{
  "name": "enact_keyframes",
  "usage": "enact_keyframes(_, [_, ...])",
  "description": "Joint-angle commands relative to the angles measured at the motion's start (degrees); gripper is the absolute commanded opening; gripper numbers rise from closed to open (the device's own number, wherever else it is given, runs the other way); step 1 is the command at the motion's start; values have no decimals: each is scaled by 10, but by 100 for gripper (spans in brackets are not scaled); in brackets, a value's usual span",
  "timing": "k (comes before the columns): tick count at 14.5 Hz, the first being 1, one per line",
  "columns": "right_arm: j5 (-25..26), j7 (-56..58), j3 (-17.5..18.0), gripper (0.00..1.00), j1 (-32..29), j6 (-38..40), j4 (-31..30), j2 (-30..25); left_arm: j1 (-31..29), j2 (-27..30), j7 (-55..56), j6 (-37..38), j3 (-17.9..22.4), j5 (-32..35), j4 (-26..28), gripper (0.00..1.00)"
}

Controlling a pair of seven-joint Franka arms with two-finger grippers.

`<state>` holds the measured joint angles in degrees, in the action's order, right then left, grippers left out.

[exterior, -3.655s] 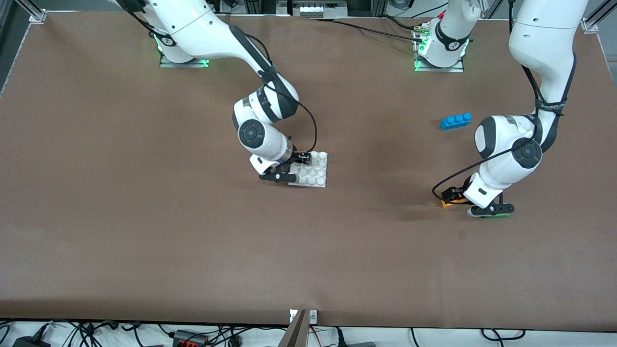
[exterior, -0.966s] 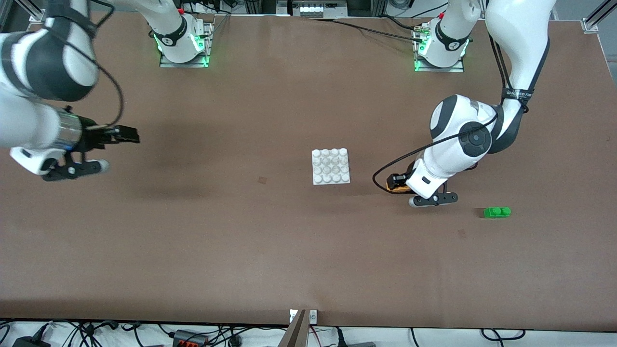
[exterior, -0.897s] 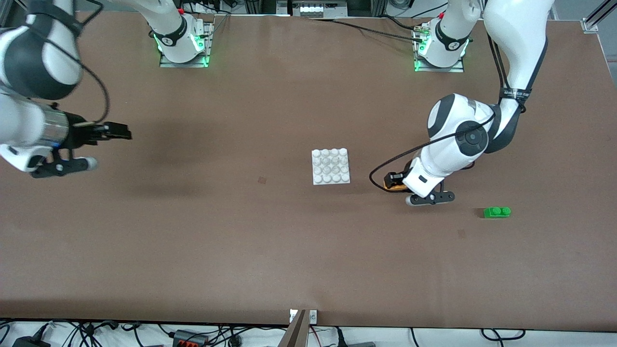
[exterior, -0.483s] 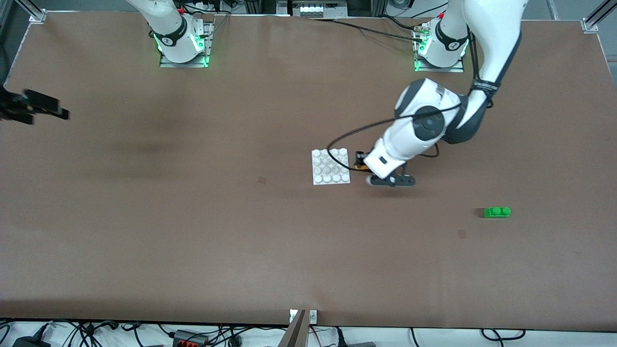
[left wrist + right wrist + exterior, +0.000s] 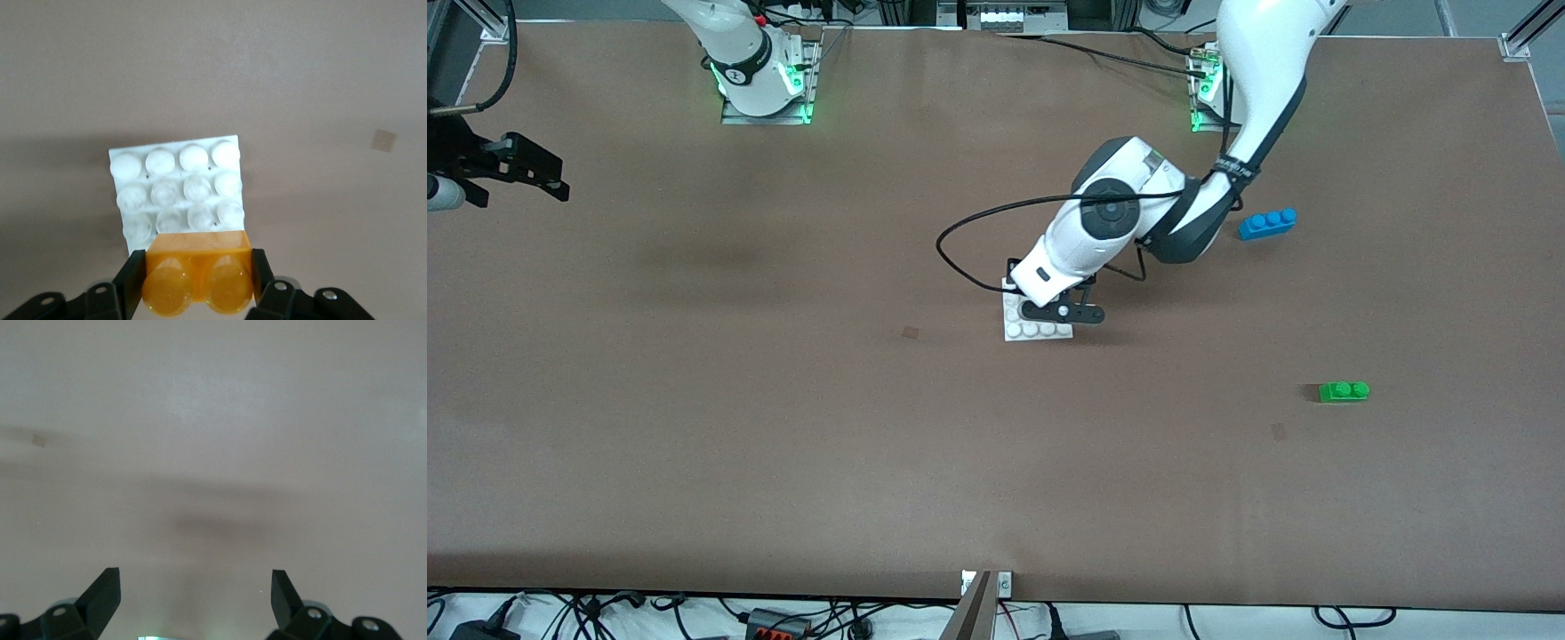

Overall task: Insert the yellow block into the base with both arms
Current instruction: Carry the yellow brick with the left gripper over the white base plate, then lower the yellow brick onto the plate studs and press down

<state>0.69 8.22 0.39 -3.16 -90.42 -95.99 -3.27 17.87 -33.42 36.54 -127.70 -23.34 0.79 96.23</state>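
Since the earlier frames the left arm [image 5: 1254, 80] has swung from the green brick's end of the counter [image 5: 783, 444] toward the middle, and the right arm has pulled away to the counter's edge at about nine o'clock of the front view, where it waits.

The left pincer [image 5: 198, 283] hangs over the white stud base [image 5: 1037, 330] and is clamped on the yellow block [image 5: 197, 270], one finger on each short end, studs facing the wrist camera. Gripping the ends keeps the block's underside free to seat on the base's studs, and judging from the left wrist view the block sits above the base's edge row, not yet pressed in. In the front view the wrist hides the block.

The right pincer [image 5: 195, 597] is spread wide with nothing between its fingers, over bare counter; it seems parked so as not to crowd the insertion.

The blue three-stud brick [image 5: 1267, 223] lies at about two o'clock from the base, the green two-stud brick [image 5: 1344, 391] at about four o'clock, both well apart from it.

No brand or writing can be read.
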Motion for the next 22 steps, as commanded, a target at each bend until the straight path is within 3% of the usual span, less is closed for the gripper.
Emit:
enact_keyframes(1, [-16,7,-6,100,-16,-7,-13,-14,14,-26,16,6,6,45,-26,48])
enact_keyframes(5, [-14,-1,-18,100,-3,-7,11,13,12,-40,16,-18,8,64,-20,49])
enact_keyframes(7, [-12,-1,-51,100,29,-5,6,11,13,-43,17,-18,7,96,-18,49])
enact_keyframes(10, [-17,2,-54,100,24,-4,7,17,12,-42,17,-30,8,99,3,49])
enact_keyframes(12, [-16,0,-53,100,25,-2,7,16,12,-34,18,-75,8,99,37,49])
enact_keyframes(22, [-15,-1,-50,100,30,-2,10,17,16,-31,31,-81,8,100,55,49])
